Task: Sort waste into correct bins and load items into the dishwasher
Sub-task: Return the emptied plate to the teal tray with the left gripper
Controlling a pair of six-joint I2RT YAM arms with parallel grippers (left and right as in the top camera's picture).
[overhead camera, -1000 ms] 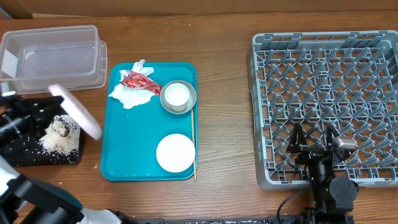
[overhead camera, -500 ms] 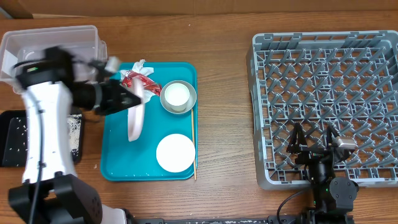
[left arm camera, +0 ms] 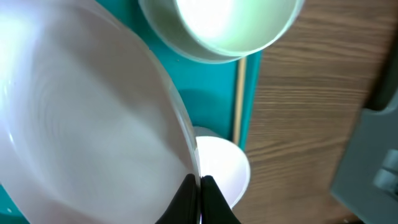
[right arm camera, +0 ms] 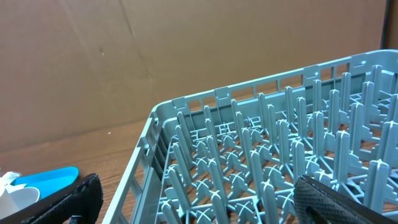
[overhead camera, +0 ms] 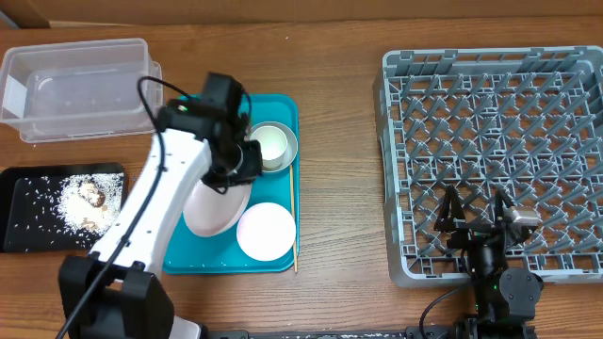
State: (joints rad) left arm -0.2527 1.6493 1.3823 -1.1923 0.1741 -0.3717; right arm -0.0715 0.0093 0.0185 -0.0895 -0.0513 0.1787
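Pink plate (overhead camera: 222,211) in left tool (left arm camera: 199,191) grip, over teal tray (overhead camera: 283,115)

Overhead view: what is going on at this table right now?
The left gripper is shut on the rim of a large pale pink round plate, holding it over the teal serving tray, where a smaller white round plate and a grey-white bowl sit. Loose white rice lies in the shallow black tray. The right gripper is open at the grey plastic dish rack, which holds no dishes.

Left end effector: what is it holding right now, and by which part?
The large pale pink round plate, pinched at its rim by the shut left end effector. The right end effector holds nothing.
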